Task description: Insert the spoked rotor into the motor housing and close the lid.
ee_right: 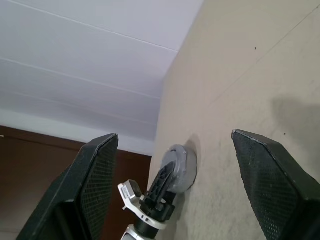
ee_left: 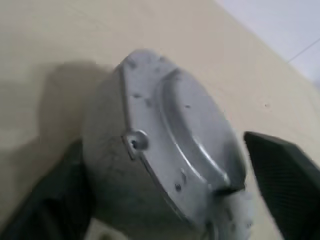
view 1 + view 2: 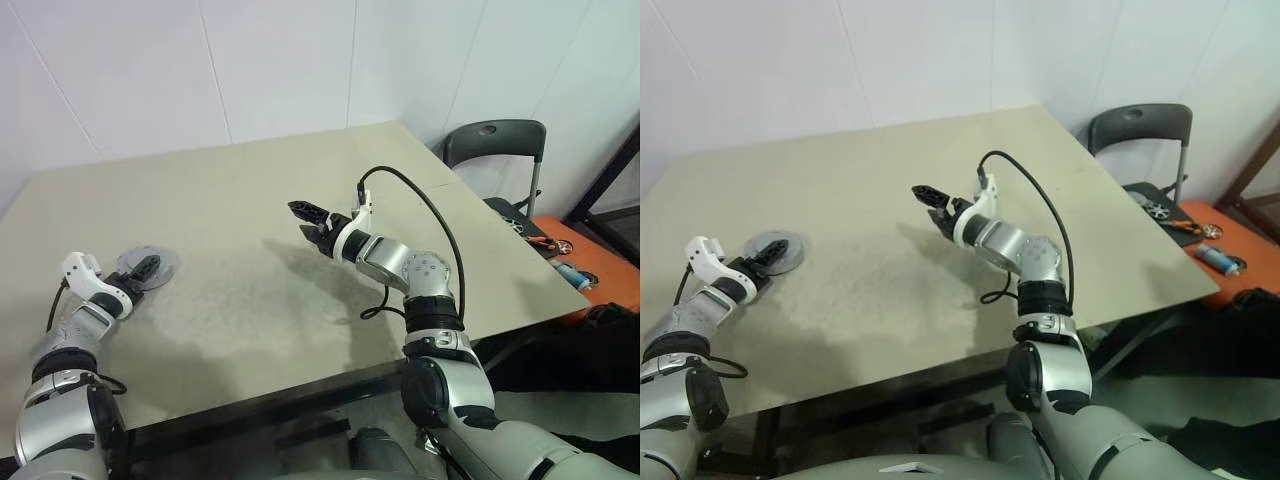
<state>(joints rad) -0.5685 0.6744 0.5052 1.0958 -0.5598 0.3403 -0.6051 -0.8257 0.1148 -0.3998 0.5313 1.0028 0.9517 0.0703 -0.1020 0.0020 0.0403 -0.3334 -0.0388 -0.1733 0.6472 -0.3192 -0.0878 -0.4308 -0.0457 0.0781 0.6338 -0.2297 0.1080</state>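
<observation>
1. Resting on the table [image 3: 250, 200] at my far left: a round grey metal assembly [image 3: 146, 265], lid [image 2: 170, 135] closed on the motor housing; rotor and windings hidden.
2. My left gripper [image 3: 143, 268] sits at the assembly, one finger [image 2: 285, 175] on each side, jaws spread wide; whether they touch the metal I cannot tell.
3. My right gripper [image 3: 309, 222] hovers above mid-table, well apart from the assembly, fingers parted, empty.

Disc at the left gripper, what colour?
Plain grey metal disc; clearest in the left wrist view.
</observation>
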